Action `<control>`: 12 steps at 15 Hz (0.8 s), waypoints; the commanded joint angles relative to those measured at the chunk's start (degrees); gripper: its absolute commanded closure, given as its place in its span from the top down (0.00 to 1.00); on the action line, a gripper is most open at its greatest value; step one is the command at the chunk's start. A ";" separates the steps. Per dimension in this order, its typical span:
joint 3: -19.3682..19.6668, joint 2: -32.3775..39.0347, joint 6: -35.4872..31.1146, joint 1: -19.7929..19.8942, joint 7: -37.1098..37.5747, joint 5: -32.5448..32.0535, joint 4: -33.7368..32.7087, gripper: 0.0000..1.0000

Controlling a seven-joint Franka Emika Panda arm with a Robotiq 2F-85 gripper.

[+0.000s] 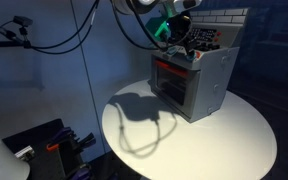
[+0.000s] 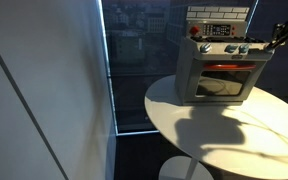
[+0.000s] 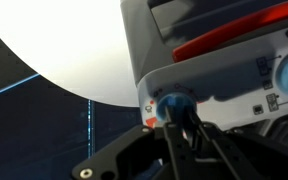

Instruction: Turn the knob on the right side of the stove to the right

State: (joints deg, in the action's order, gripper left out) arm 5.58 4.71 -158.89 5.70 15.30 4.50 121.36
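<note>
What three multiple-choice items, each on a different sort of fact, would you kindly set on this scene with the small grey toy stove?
1. Where does the small boxy grey toy stove stand?
A. on the round white table
B. on the floor
C. on a wall shelf

2. What colour is the handle above its dark oven window?
A. green
B. red
C. yellow

3. How is the oven door?
A. hanging wide open
B. taken off
C. shut

Answers:
1 A, the white tabletop lies under the stove in both exterior views.
2 B, a red handle sits above the dark window.
3 C, the door sits flush with the stove's front.
</note>
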 commanded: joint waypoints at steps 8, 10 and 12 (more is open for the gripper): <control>0.12 -0.85 0.97 0.68 0.25 12.04 -0.75 0.07; 0.09 -1.06 0.91 0.71 0.48 14.01 -0.52 0.07; 0.11 -1.25 0.73 0.70 1.08 15.60 -0.27 0.07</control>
State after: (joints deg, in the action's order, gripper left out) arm 5.61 4.65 -158.80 5.96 15.53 17.48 121.40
